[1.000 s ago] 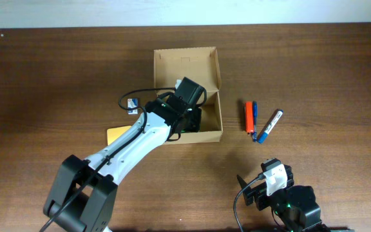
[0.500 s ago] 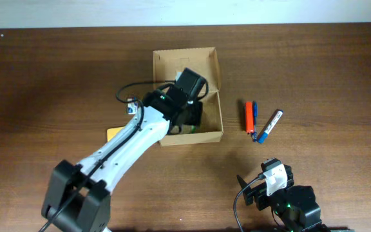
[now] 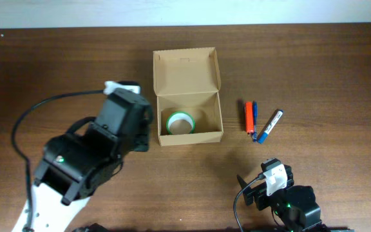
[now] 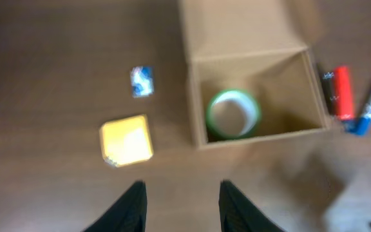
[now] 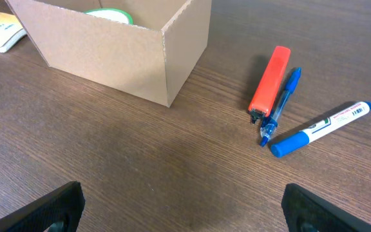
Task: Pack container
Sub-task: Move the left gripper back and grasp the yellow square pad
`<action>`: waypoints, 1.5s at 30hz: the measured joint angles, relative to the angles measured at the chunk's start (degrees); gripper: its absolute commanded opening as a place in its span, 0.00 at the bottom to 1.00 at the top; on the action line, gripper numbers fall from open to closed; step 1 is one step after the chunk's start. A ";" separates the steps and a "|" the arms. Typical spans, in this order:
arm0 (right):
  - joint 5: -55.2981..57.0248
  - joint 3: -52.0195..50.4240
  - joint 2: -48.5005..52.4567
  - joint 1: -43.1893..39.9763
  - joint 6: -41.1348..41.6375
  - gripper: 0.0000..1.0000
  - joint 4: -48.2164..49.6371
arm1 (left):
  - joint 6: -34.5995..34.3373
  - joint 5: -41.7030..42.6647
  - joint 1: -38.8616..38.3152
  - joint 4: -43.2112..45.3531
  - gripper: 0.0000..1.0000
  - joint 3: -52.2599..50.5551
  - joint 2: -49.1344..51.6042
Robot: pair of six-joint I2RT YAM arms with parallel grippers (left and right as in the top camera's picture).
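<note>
Overhead. The container (image 3: 185, 67) sat mid-table, a little toward the far edge: plain tan cardboard, rectangular, its hinged lid laid back flat on the far side with the side tabs showing. Inside, against the near left wall, lay a tape roll (image 3: 180, 122), flat, green-rimmed. My left arm (image 3: 89, 151) hung over the table left of the box, and its bulk hid the pincer from this view. To the right of the box, apart from it, lay an orange box cutter with a blue pen (image 3: 254, 115) just beside it, then a white marker (image 3: 270, 124) at a slant. My right arm (image 3: 282, 193) sat at the near edge.

Left wrist. Picture blurred. My left pincer (image 4: 181, 187) stood with its fingers apart, nothing between them, above bare table short of the box. The container's brown walls were upright and the roll rested on its floor at the left end. A yellow pad (image 4: 127, 140) lay on the table left of the box, clear of it. A small blue-and-white item (image 4: 142, 80) lay beyond the pad, too blurred to name.

Right wrist. My right pincer (image 5: 182, 193) was spread wide and empty, low over the wood. The container's near corner showed a raw corrugated edge, unprinted sides. The roll's green rim just topped the wall. The box cutter, pen and marker lay to the right of that corner.
</note>
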 measured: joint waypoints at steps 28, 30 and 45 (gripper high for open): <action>0.00 0.00 0.00 0.00 0.00 0.99 0.02 | 14.84 10.12 23.43 31.23 0.98 -37.42 13.55; 0.00 0.00 0.00 0.00 0.02 0.99 0.00 | 15.41 9.88 23.43 34.32 0.98 -37.53 16.39; 0.00 0.00 0.00 0.00 0.02 0.99 0.00 | 15.54 7.80 25.22 42.21 0.99 -37.55 24.15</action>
